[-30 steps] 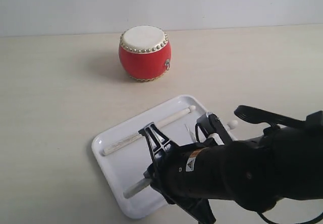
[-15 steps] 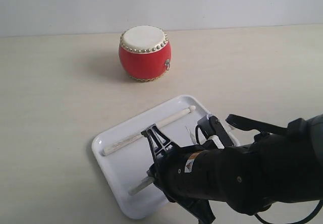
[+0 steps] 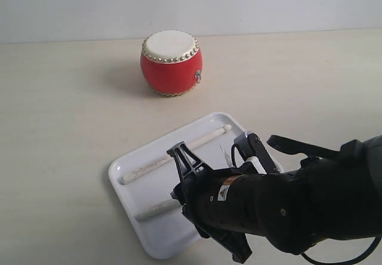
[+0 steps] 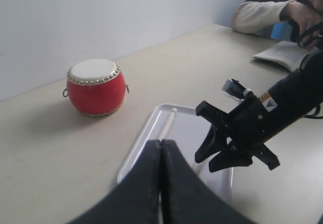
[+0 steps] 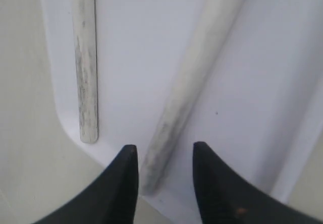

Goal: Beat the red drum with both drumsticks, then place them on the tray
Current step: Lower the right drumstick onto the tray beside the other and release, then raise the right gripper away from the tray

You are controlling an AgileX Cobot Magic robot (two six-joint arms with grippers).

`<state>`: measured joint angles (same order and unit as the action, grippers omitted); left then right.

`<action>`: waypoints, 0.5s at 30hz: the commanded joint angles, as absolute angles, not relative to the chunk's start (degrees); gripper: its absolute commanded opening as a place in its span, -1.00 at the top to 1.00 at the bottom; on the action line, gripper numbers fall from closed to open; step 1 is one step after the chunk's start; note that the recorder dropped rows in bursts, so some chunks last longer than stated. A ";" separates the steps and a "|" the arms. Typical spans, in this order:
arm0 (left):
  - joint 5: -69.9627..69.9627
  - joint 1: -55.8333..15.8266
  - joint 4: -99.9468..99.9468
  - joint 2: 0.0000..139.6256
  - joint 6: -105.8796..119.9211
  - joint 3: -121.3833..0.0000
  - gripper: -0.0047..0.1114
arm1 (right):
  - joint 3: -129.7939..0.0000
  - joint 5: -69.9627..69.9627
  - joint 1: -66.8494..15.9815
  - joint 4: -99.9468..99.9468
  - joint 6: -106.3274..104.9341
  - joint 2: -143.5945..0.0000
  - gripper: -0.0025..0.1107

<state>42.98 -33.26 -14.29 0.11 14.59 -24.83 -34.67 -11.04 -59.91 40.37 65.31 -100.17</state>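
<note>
The red drum [image 3: 171, 62] [image 4: 96, 86] stands upright on the table beyond the white tray [image 3: 128, 168] [image 4: 143, 141] [image 5: 136, 37]. One drumstick [image 3: 176, 153] [image 4: 166, 125] [image 5: 85, 57] lies along the tray's far side. The second drumstick [image 3: 155, 209] [image 5: 194, 82] lies on the tray floor between the fingers of my right gripper [image 3: 209, 147] [image 4: 227, 146] [image 5: 164, 156], which is open and not touching it. My left gripper [image 4: 161, 146] is shut on nothing, high above the table, and is out of the exterior view.
My bulky right arm [image 3: 286, 208] covers the tray's near right part. A seated person [image 4: 275, 9] with an open book [image 4: 285, 52] is at the table's far end in the left wrist view.
The right arm has stayed low over the tray. The second drumstick has left the fingers and now lies flat on the tray, its butt end shifted left. The drum and first stick have not moved.
</note>
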 commanded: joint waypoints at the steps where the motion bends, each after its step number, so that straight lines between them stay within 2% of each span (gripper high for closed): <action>1: 42.14 -33.63 -14.16 0.00 14.50 -24.59 0.92 | -34.39 -11.89 -59.81 40.02 64.62 -100.22 0.19; 9: 42.14 -33.63 -14.16 0.00 14.50 -24.59 0.92 | -34.39 -12.98 -59.81 36.57 64.62 -98.38 0.22; 11: 42.14 -33.63 -14.16 0.00 14.50 -24.59 0.92 | -34.39 -13.36 -59.81 32.22 64.39 -95.49 0.33; 15: 42.14 -33.63 -14.16 0.00 14.50 -24.59 0.92 | -34.39 -10.71 -59.81 25.41 57.62 -85.69 0.81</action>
<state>42.88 -33.26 -14.29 0.11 14.59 -24.83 -34.59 -11.97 -59.91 30.19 63.30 -92.33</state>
